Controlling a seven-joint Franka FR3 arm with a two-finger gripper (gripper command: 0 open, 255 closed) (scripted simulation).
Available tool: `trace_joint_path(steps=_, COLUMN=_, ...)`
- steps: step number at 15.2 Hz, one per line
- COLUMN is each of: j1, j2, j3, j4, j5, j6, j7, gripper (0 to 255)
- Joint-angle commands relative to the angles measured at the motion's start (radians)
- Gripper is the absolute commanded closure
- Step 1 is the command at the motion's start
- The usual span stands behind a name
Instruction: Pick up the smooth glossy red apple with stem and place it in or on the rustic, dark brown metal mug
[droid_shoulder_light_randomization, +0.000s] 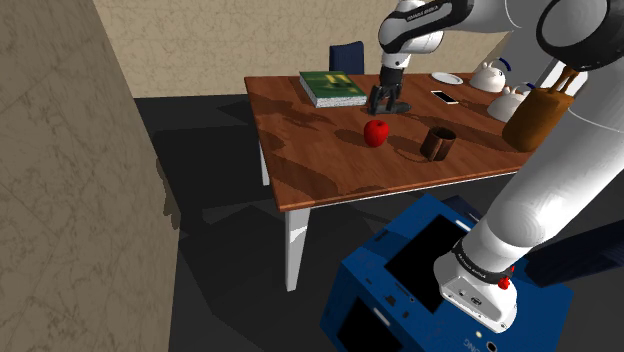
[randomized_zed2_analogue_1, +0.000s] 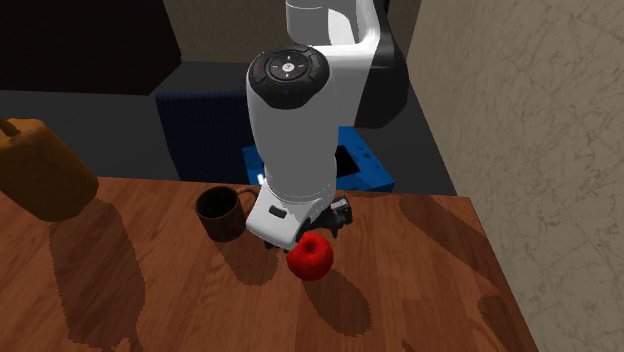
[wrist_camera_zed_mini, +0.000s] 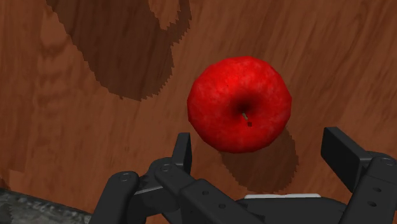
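Note:
A glossy red apple (droid_shoulder_light_randomization: 376, 132) with a short stem stands upright on the wooden table (droid_shoulder_light_randomization: 330, 165). In the wrist view the apple (wrist_camera_zed_mini: 240, 104) lies just ahead of my open gripper (wrist_camera_zed_mini: 262, 153), between the lines of the two fingers (wrist_camera_zed_mini: 183, 151), untouched. My gripper (droid_shoulder_light_randomization: 390, 106) hovers above the table a little beyond the apple in the shoulder view. The dark brown mug (droid_shoulder_light_randomization: 437, 143) stands upright to the apple's right there. From the second exterior view the apple (randomized_zed2_analogue_1: 311, 256) sits right of the mug (randomized_zed2_analogue_1: 220, 213), under the arm.
A green book (droid_shoulder_light_randomization: 333, 88) lies at the table's far side. A phone (droid_shoulder_light_randomization: 445, 97), a small plate (droid_shoulder_light_randomization: 447, 78), a white teapot (droid_shoulder_light_randomization: 489, 77) and a brown jug (droid_shoulder_light_randomization: 538, 118) crowd the far right. A blue chair (droid_shoulder_light_randomization: 347, 57) stands behind; the blue stand (droid_shoulder_light_randomization: 440, 280) is at the front.

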Motion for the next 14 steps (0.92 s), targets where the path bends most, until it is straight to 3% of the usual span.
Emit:
trace_joint_path(steps=1, j1=0.0, j2=0.012, j3=0.0, j4=-0.015, j5=0.004, j6=0.027, j7=-0.003, gripper=0)
trace_joint_path(steps=11, j1=0.0, j2=0.021, j3=0.001, j4=-0.039, j5=0.007, j6=0.06, j7=-0.006, gripper=0)
trace_joint_path(steps=12, j1=0.0, j2=0.021, j3=0.001, j4=-0.039, j5=0.007, j6=0.06, j7=-0.006, gripper=255)
trace_joint_path(steps=14, j1=0.0, j2=0.021, j3=0.001, j4=-0.039, j5=0.007, j6=0.06, j7=-0.006, gripper=255)
